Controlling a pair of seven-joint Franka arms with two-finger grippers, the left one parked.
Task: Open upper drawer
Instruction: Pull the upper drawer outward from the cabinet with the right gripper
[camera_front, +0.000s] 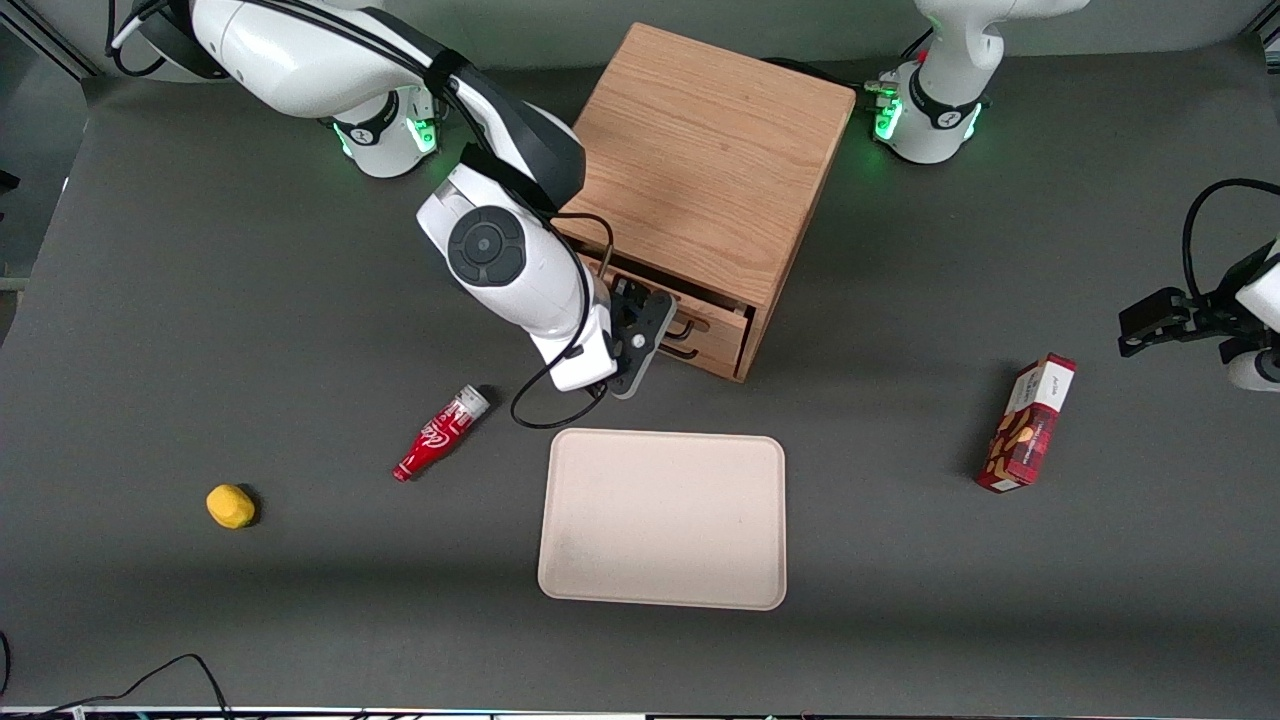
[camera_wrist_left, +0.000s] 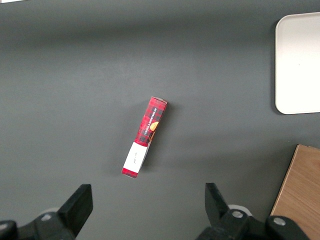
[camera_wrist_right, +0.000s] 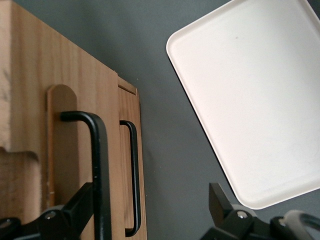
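The wooden cabinet (camera_front: 710, 150) stands at the middle of the table, its drawers facing the front camera. The upper drawer (camera_front: 712, 318) seems to stand a little out of the cabinet's face, with a dark gap under the top. My gripper (camera_front: 645, 325) is right in front of it, at the height of the handles. In the right wrist view the gripper (camera_wrist_right: 150, 195) is open. The upper drawer's (camera_wrist_right: 62, 140) black wire handle (camera_wrist_right: 97, 150) passes between the fingers, close beside one finger (camera_wrist_right: 75, 205). The lower drawer's handle (camera_wrist_right: 135, 165) also shows there.
A white tray (camera_front: 662, 518) lies on the table nearer the front camera than the cabinet. A red bottle (camera_front: 440, 433) and a yellow object (camera_front: 230, 506) lie toward the working arm's end. A red box (camera_front: 1027, 423) lies toward the parked arm's end.
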